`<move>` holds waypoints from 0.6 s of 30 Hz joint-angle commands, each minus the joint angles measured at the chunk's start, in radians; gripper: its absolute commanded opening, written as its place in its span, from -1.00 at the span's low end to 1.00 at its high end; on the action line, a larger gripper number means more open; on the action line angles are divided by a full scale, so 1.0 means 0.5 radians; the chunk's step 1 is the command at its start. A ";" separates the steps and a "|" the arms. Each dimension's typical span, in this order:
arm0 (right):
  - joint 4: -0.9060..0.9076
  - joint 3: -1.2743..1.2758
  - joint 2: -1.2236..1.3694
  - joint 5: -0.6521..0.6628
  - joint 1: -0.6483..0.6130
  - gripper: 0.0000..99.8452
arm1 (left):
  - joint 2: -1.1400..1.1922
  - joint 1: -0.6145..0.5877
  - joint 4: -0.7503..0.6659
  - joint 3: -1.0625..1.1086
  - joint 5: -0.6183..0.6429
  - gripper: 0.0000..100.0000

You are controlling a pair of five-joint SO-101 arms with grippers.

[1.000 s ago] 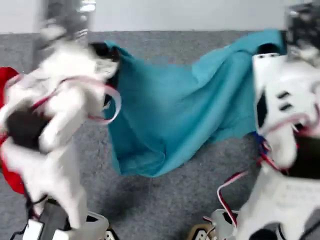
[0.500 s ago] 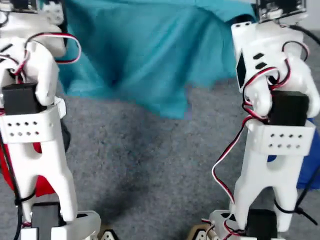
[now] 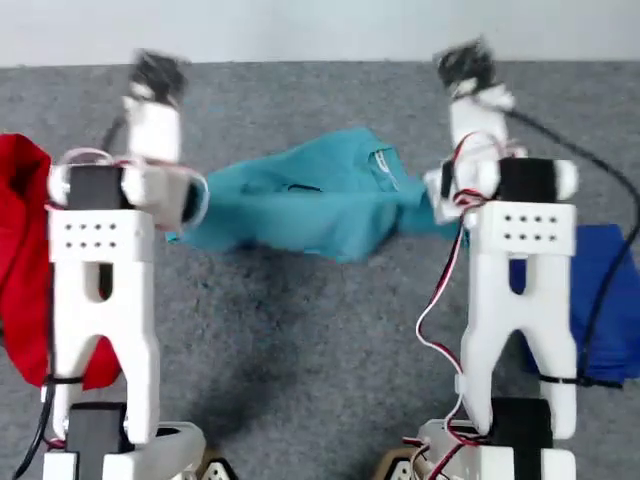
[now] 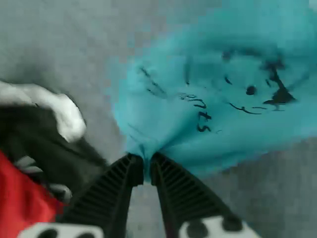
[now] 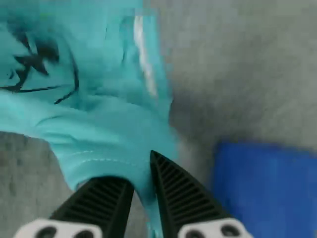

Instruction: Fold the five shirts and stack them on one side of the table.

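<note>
The teal shirt hangs bunched in a loose band between the two arms, over the middle of the grey desk and somewhat toward its far edge. Its collar, with a pale label, faces up near the right end of the band. A soft shadow lies on the desk along the shirt's near side. Whether the cloth touches the desk cannot be told.

The left claw is nearly pressed together and pinches a gathered edge of the teal shirt. A thin fold of fabric is caught between its ribbed black jaws. Black print shows on the cloth just beyond the pinch. The left arm stands over the left part of the desk, and the shirt's left end meets it at the wrist.

The right claw also grips the teal shirt. Its jaws are slightly apart with a thicker wad of fabric and a stitched hem between them. The right arm stands over the right part of the desk.

A red shirt lies crumpled at the desk's left edge, beside the left arm. A blue shirt lies at the right edge, partly behind the right arm.
</note>
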 commanded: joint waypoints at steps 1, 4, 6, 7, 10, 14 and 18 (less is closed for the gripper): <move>-0.167 0.482 -0.020 0.074 -0.005 -0.98 | -0.037 0.129 0.046 0.238 -0.077 -0.97; -0.262 0.844 -0.026 0.089 -0.005 -0.98 | -0.037 0.215 0.052 0.462 -0.080 -0.97; -0.275 1.013 -0.026 0.089 -0.002 -0.98 | -0.037 0.279 0.061 0.588 -0.120 -0.97; -0.278 1.074 -0.026 0.089 -0.005 -0.98 | -0.037 0.316 0.061 0.640 -0.150 -0.97; -0.321 1.145 -0.026 0.089 0.008 -0.98 | -0.049 0.411 0.061 0.741 -0.206 -0.97; -0.385 1.151 -0.026 0.089 -0.023 -0.98 | -0.034 0.436 -0.117 0.756 -0.218 -0.97; -0.440 1.151 -0.017 0.080 -0.087 -0.98 | -0.031 0.353 -0.644 0.824 -0.218 -0.97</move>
